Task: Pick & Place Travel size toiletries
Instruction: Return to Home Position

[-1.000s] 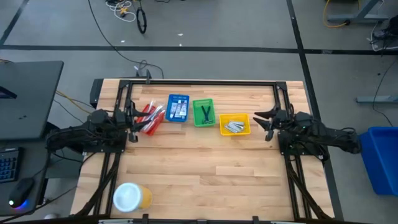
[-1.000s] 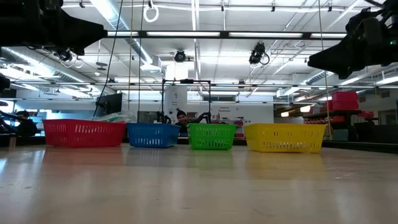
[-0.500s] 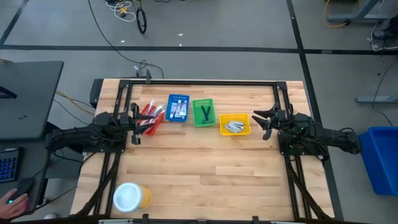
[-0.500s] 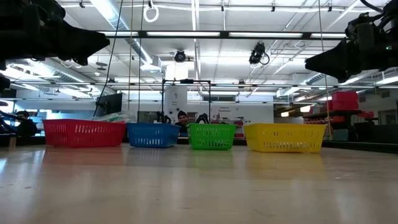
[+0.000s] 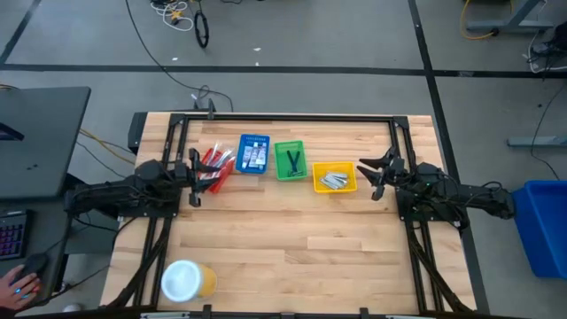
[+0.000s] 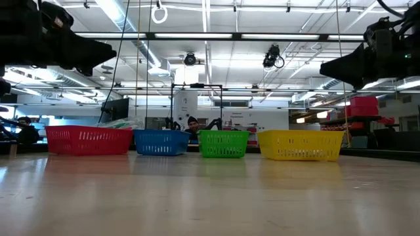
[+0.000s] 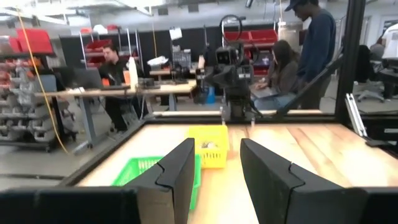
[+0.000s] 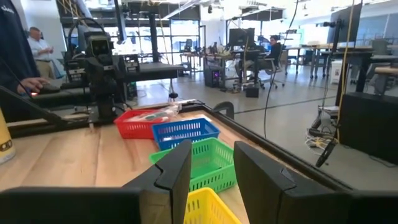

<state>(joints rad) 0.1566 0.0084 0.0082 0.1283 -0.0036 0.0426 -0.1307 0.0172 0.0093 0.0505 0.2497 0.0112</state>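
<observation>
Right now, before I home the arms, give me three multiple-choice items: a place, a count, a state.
1. The white-lidded jar stands: A) left arm's side, at a table corner; B) between bins; C) inside a bin.
2. Small bins: A) three; B) four; C) five.
3. Right claw: A) open, empty; B) shut on a tube; C) gripping a bin.
Answers: A, alone at that corner; B, red bin, blue bin, green bin, yellow bin in a row; A, fingers apart, nothing between.
</observation>
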